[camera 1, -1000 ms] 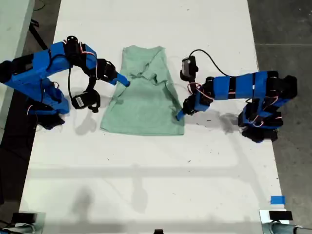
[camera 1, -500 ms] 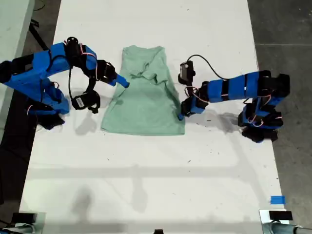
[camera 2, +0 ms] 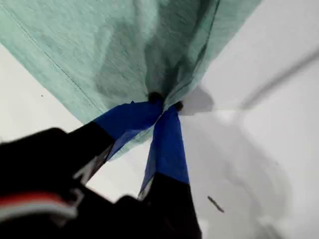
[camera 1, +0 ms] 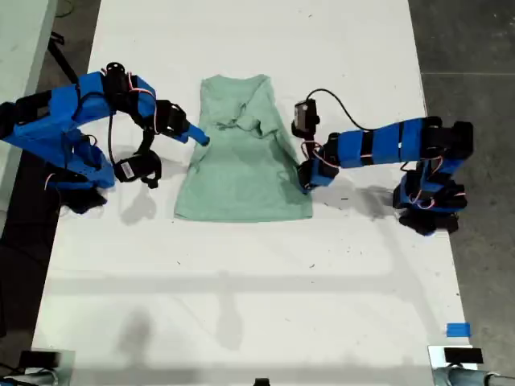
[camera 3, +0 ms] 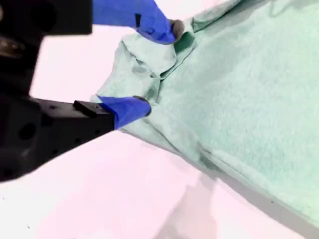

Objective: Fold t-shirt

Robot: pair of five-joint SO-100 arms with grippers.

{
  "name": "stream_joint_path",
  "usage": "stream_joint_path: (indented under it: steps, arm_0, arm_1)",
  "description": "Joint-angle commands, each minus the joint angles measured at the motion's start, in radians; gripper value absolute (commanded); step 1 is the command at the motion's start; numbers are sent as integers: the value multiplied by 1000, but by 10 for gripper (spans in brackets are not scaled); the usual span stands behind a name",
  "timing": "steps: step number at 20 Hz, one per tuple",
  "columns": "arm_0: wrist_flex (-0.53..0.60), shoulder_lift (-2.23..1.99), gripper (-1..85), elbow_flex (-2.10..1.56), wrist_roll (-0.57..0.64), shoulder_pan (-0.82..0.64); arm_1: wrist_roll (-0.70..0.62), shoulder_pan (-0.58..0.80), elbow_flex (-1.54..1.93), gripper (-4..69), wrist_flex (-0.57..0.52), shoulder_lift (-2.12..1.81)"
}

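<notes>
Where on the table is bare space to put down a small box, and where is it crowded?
Free: the wide strip of table below the t-shirt in the exterior view, and the strip above its collar. Crowded: both sides of the shirt, where my first tool pinches its edge and my second tool sits open around bunched cloth.

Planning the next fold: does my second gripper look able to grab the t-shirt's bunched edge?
Probably yes: my second gripper is open, its jaws straddling the t-shirt at its bunched edge, with nothing between.
</notes>
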State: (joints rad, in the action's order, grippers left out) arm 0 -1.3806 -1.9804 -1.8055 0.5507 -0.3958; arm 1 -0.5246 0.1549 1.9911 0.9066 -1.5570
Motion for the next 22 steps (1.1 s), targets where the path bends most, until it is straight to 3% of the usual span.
stream_joint_path:
  steps: [1, 5, 12, 15, 21, 22]
  arm_0:
    - [20, -48, 242, 0, -8, -2]
    - [26, -75, 242, -28, -9, -3]
    - [25, -106, 242, -52, -9, -11]
    - [28, -127, 242, -75, -9, -15]
    - [32, -132, 242, -92, -12, -18]
    - [32, -133, 242, -94, -12, -18]
  arm_1:
    - [2, -12, -172, -11, 196, -29]
    - [-12, -38, -428, -11, 460, -49]
    - [74, -126, -870, -11, 449, 265]
    - [127, -150, -980, -11, 394, 410]
    - [235, -146, -994, -6, 114, 660]
    - [247, -140, -1026, 20, 109, 693]
